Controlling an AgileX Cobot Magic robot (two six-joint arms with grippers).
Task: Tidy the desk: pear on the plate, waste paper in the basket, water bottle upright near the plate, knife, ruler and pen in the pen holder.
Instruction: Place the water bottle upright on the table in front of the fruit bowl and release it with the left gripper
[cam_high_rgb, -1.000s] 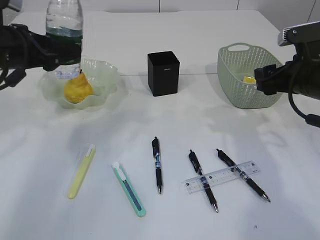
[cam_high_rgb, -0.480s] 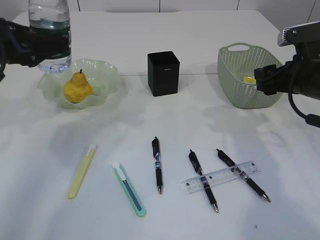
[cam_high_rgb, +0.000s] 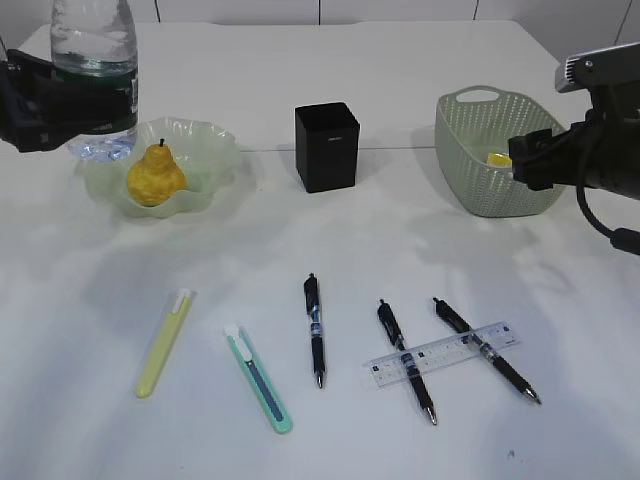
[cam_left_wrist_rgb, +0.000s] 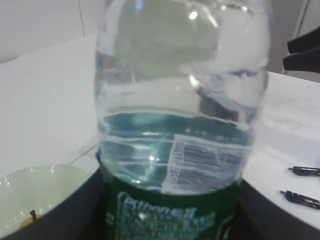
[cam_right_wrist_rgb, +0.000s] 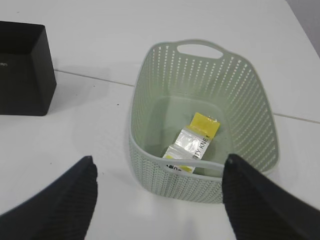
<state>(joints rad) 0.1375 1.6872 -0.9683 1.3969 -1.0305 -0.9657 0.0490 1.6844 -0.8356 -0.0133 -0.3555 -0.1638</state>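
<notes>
My left gripper (cam_high_rgb: 88, 100) is shut on the water bottle (cam_high_rgb: 95, 45), holding it upright in the air over the back left rim of the plate (cam_high_rgb: 215, 150). In the left wrist view the bottle's green label (cam_left_wrist_rgb: 170, 210) fills the space between the fingers. The pear (cam_high_rgb: 155, 178) lies on the plate. My right gripper (cam_right_wrist_rgb: 159, 160) stands open and empty at the basket's (cam_right_wrist_rgb: 200, 185) near wall, with waste paper (cam_right_wrist_rgb: 192, 142) inside. The pen holder (cam_high_rgb: 327, 146) stands mid-desk. Three pens (cam_high_rgb: 315, 330), a ruler (cam_high_rgb: 442, 352) lying across two of them, and two knives (cam_high_rgb: 163, 343) lie in front.
The second knife, pale green (cam_high_rgb: 258, 378), lies right of the yellow one. The pen holder (cam_right_wrist_rgb: 22, 70) sits left of the basket in the right wrist view. Bare white desk (cam_high_rgb: 400, 230) stretches between the back row and the front row of items.
My left gripper has carried the water bottle to the left, from over the pear to over the plate's left rim. The right arm has not moved.
</notes>
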